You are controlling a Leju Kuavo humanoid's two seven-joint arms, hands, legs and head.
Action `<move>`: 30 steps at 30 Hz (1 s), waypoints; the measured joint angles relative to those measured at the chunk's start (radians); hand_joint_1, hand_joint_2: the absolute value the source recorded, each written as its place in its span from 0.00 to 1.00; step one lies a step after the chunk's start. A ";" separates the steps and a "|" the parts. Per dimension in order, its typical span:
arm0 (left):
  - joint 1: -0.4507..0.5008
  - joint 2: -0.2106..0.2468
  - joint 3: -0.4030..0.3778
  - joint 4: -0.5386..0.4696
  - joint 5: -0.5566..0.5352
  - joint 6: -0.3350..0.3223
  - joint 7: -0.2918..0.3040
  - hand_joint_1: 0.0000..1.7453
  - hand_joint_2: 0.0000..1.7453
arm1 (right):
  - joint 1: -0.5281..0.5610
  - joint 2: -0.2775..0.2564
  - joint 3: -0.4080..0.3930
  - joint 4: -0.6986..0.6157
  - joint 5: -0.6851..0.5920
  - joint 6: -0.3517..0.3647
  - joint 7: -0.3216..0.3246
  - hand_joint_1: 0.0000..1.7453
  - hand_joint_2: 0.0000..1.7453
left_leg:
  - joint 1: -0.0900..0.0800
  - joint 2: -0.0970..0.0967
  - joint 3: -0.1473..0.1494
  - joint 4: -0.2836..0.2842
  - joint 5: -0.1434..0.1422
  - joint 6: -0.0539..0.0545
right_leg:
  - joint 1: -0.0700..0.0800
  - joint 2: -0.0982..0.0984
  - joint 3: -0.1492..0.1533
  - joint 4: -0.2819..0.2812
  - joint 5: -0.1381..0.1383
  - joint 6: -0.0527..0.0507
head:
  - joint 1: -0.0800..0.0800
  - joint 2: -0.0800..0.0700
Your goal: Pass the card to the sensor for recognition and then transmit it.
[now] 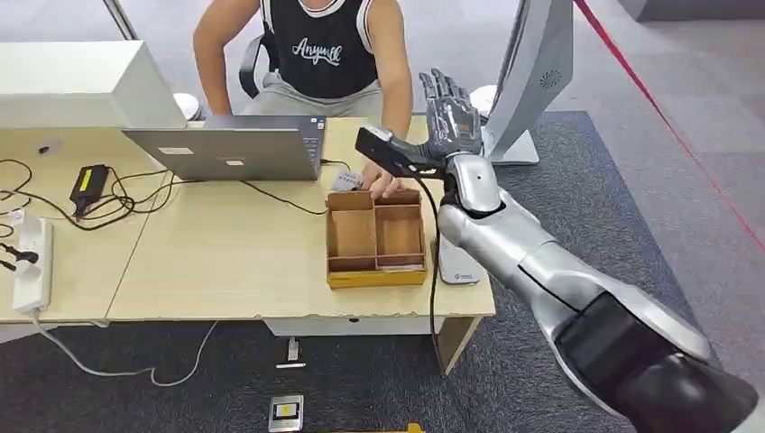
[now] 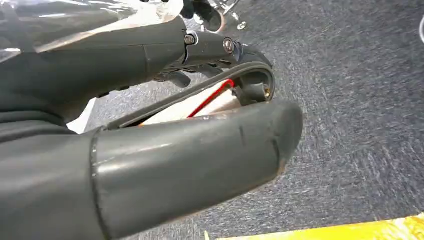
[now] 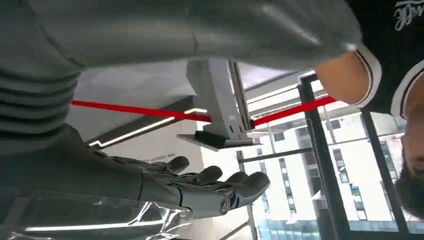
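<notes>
Your right hand (image 1: pixel 451 117) stood raised above the counter's (image 1: pixel 235 262) far right edge, fingers (image 3: pixel 220 180) straight, spread and holding nothing. The card (image 1: pixel 346 181), a small pale rectangle, lay flat under a person's hand (image 1: pixel 381 183) at twelve o'clock of the partitioned cardboard box (image 1: pixel 375 238); you couldn't tell which way its long axis ran. Your left hand (image 2: pixel 165 135) showed a thick matte grey thumb over carpet; you couldn't tell its grip.

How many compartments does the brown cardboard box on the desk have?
4 compartments show in the cardboard box: two large ones side by side, and two shallower ones in front of them. The person's hand may hide part.
</notes>
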 joint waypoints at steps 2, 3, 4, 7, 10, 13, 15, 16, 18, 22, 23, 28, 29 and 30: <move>0.002 0.000 0.000 0.000 0.000 0.000 0.000 0.00 0.00 | 0.006 -0.003 -0.003 -0.016 -0.002 0.000 0.000 0.00 0.00 | 0.000 0.000 0.000 0.000 0.000 0.000 | 0.000 0.000 0.000 0.000 0.000 0.000 | 0.000 0.000; 0.003 0.000 0.000 0.000 0.000 0.000 0.000 0.00 0.00 | 0.007 -0.005 -0.004 -0.023 -0.002 0.000 0.000 0.00 0.00 | 0.000 0.000 0.000 0.000 0.000 0.000 | 0.000 0.000 0.000 0.000 0.000 0.000 | 0.000 0.000; 0.003 0.000 0.000 0.000 0.000 0.000 0.000 0.00 0.00 | 0.009 -0.006 -0.006 -0.028 -0.002 0.000 -0.001 0.00 0.00 | 0.000 0.000 0.000 0.000 0.000 0.000 | 0.000 0.000 0.000 0.000 0.000 0.000 | 0.000 0.000; 0.003 0.000 0.000 0.000 0.000 0.000 0.000 0.00 0.00 | 0.015 -0.009 -0.011 -0.047 -0.003 0.000 -0.002 0.00 0.00 | 0.000 0.000 0.000 0.000 0.000 0.000 | 0.000 0.000 0.000 0.000 0.000 0.000 | 0.000 0.000; 0.004 0.000 0.000 0.000 0.000 0.000 0.001 0.00 0.00 | 0.018 -0.013 -0.014 -0.058 -0.004 0.000 -0.002 0.00 0.00 | 0.000 0.000 0.000 0.000 0.000 0.000 | 0.000 0.000 0.000 0.000 0.000 0.000 | 0.000 0.000; 0.004 0.000 0.000 0.000 0.000 0.001 0.001 0.00 0.00 | 0.019 -0.015 -0.017 -0.066 -0.005 0.000 -0.002 0.00 1.00 | 0.000 0.000 0.000 0.000 0.000 0.000 | 0.000 0.000 0.000 0.000 0.000 0.000 | 0.000 0.000; 0.004 0.000 0.000 0.000 0.005 0.001 0.003 0.00 0.00 | 0.023 -0.018 -0.018 -0.075 -0.025 0.000 -0.016 0.00 1.00 | 0.000 0.000 0.000 0.000 0.000 0.000 | 0.000 0.000 0.000 0.000 0.000 0.000 | 0.000 0.000; 0.004 0.000 0.000 0.000 0.013 0.001 0.005 0.00 0.00 | 0.029 -0.020 -0.021 -0.086 -0.046 0.002 -0.032 0.00 1.00 | 0.000 0.000 0.000 0.000 0.000 0.000 | 0.000 0.000 0.000 0.000 0.000 0.000 | 0.000 0.000; 0.004 0.000 0.000 0.000 0.027 0.002 0.006 0.00 0.00 | 0.056 -0.029 -0.024 -0.122 -0.081 0.009 -0.053 0.00 1.00 | 0.000 0.000 0.000 0.000 0.000 0.000 | 0.000 0.000 0.000 0.000 0.000 0.000 | 0.000 0.000; 0.004 0.000 -0.001 0.000 0.051 0.004 0.012 0.00 0.00 | 0.149 -0.062 -0.024 -0.229 -0.114 0.016 -0.078 0.00 1.00 | 0.000 0.000 0.001 0.000 -0.001 0.000 | 0.000 0.000 0.000 -0.001 0.000 0.000 | 0.000 0.000; 0.004 0.000 -0.002 0.000 0.057 0.004 0.013 0.00 0.00 | 0.179 -0.072 -0.025 -0.263 -0.119 0.017 -0.083 0.00 1.00 | 0.000 0.000 0.001 0.000 -0.001 0.000 | 0.000 0.000 0.000 -0.001 0.000 0.000 | 0.000 0.000; 0.005 0.000 -0.007 0.000 0.086 0.013 0.011 0.00 0.00 | 0.341 -0.121 -0.030 -0.421 -0.126 0.029 -0.105 0.00 1.00 | 0.000 0.000 0.001 0.000 -0.001 0.000 | 0.000 0.000 0.001 -0.001 -0.001 0.000 | 0.000 0.000; 0.005 0.000 -0.008 0.000 0.091 0.013 0.010 0.00 0.00 | 0.373 -0.129 -0.032 -0.456 -0.114 0.042 -0.109 0.00 1.00 | 0.000 0.000 0.001 0.000 -0.002 0.000 | 0.000 0.000 0.001 -0.001 -0.001 0.000 | 0.000 0.000; 0.005 0.000 -0.010 0.000 0.094 0.013 0.009 0.00 0.00 | 0.405 -0.140 -0.034 -0.494 -0.107 0.064 -0.114 0.00 1.00 | 0.000 0.000 0.001 0.000 -0.002 0.000 | 0.000 0.000 0.001 -0.001 -0.001 -0.001 | 0.000 0.000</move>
